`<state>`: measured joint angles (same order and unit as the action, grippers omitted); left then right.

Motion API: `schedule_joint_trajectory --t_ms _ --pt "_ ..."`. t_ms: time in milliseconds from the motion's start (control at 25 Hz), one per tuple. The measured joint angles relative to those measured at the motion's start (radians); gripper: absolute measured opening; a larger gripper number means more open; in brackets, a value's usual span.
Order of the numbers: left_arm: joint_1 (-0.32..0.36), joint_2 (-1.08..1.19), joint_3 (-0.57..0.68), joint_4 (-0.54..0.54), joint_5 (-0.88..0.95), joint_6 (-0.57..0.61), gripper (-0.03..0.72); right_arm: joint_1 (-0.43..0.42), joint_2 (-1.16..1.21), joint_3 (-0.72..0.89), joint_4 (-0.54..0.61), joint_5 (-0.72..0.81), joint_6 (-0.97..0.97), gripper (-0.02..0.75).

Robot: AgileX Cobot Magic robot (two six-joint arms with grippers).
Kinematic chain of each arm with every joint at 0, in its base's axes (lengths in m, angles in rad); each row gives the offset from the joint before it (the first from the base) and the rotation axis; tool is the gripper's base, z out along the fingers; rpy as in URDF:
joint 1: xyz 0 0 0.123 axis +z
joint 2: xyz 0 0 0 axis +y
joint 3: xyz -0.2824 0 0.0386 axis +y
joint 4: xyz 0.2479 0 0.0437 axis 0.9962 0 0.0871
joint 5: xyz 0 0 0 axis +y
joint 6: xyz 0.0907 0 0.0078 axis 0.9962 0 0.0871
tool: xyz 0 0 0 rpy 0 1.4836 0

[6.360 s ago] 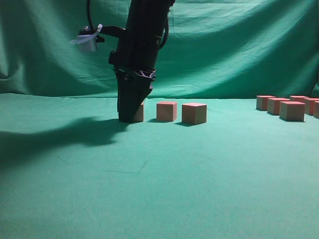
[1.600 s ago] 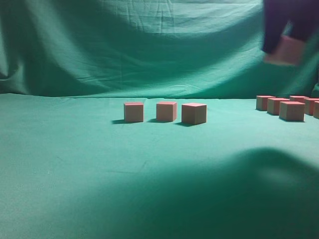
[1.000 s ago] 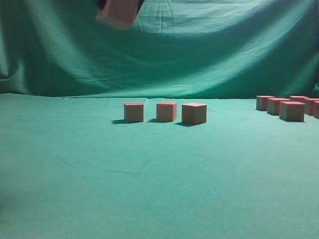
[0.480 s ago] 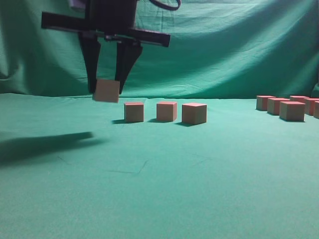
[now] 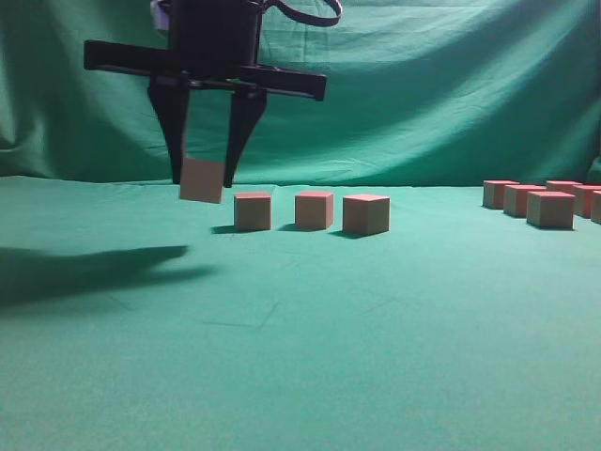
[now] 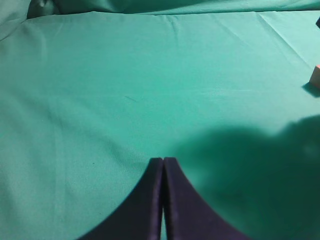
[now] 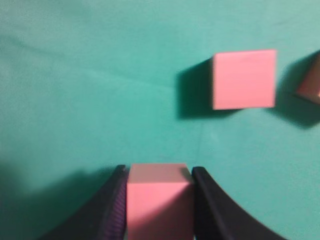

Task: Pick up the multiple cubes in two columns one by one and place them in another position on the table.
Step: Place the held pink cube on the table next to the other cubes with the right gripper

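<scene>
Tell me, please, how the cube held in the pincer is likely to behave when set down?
The held cube looks rigid: flat faces sit square between the right pincer's fingers. Its sharp edges suggest it will rest flat, not roll, like the row cube beside it. Probably light.

The exterior view is dim and green-tinted, brightest on the backdrop [image 5: 441,85] at upper right and darker in the corners. A long soft shadow [image 5: 89,271] lies on the desk [image 5: 376,357] at left, so the light falls from the right. The cubes [image 5: 311,210] are fairly sharp, with small shadows at their left feet. The left wrist view is evenly lit, with a broad blurred shadow at lower right. The right wrist view is soft: the held cube [image 7: 159,200] and the fingers [image 7: 210,210] are out of focus.
</scene>
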<state>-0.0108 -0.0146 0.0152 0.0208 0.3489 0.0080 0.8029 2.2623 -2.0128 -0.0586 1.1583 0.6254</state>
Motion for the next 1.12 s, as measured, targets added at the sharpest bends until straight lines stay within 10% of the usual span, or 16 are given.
schedule_joint_trajectory --t_ms 1120 --pt "0.000 0.000 0.000 0.000 0.000 0.000 0.000 0.010 0.068 -0.005 -0.081 -0.045 0.112 0.271"
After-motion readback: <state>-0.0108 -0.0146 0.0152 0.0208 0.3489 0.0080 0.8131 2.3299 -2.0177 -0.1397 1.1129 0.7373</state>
